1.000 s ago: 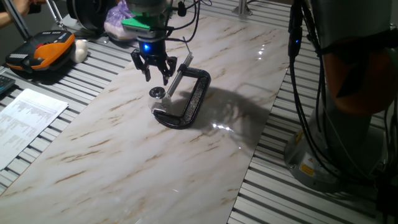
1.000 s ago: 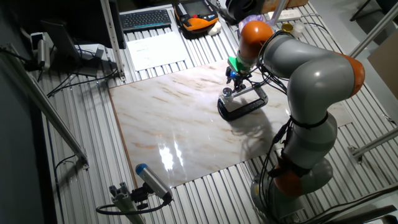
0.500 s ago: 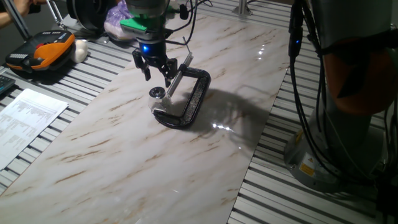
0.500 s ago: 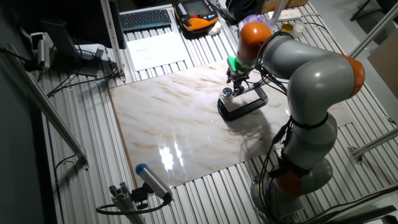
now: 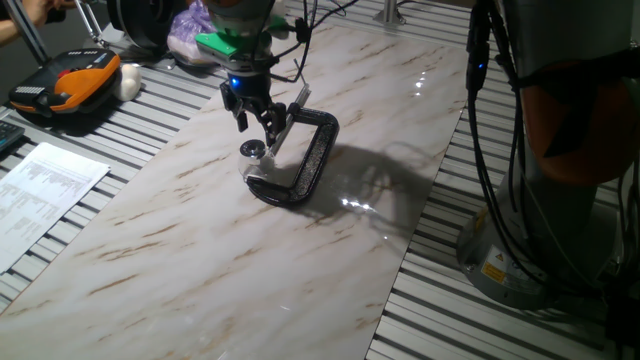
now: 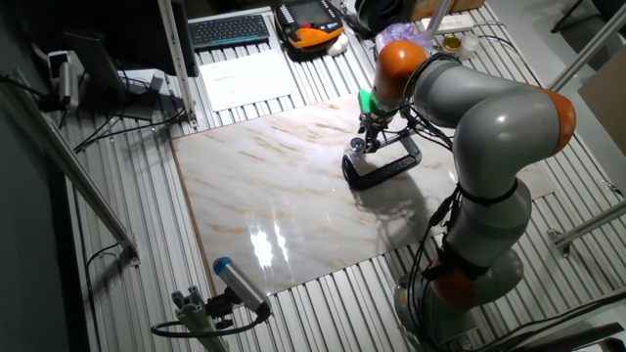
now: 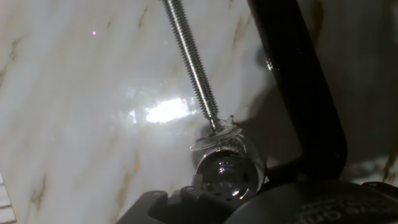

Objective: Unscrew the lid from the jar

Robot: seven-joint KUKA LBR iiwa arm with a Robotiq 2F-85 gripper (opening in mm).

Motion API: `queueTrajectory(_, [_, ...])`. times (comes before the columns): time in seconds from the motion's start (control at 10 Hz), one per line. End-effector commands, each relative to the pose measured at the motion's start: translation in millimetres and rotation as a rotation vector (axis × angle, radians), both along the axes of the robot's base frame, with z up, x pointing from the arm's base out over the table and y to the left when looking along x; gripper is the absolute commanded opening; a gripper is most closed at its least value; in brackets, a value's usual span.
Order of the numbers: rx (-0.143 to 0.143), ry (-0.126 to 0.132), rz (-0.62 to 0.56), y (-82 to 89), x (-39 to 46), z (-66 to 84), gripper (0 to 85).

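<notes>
Little writing is legible anywhere. The lid tops the jar, held in a black clamp at upper centre of the worktop. The gripper hangs just above; its fingers are open, and the glass is barely visible.

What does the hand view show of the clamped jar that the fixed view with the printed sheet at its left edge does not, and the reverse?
Hand view only: the threaded screw ending in its pad against the clear jar, and the shiny lid up close.

Fixed view only: the gripper hovering above the lid, the printed sheet, the orange device.

Both: the black C-clamp on the marble board.
</notes>
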State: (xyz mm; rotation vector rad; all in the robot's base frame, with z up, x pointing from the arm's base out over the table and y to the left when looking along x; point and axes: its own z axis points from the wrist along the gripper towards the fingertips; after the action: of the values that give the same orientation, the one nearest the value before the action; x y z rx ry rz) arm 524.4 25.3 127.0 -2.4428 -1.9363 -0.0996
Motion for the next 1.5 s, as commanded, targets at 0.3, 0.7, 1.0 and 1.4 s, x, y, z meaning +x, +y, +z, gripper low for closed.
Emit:
queueTrajectory(0.3, [0.007,-0.01,-0.161,1.8,7.7,-9.6,68.0])
queueTrajectory(0.7, [-0.013,0.012,-0.127,5.1,12.6,-11.4,68.0])
queueTrajectory(1.0, [-0.029,0.018,-0.104,4.9,13.0,-12.1,68.0])
queueTrajectory(1.4, [-0.036,0.014,-0.046,5.3,15.2,-12.7,51.0])
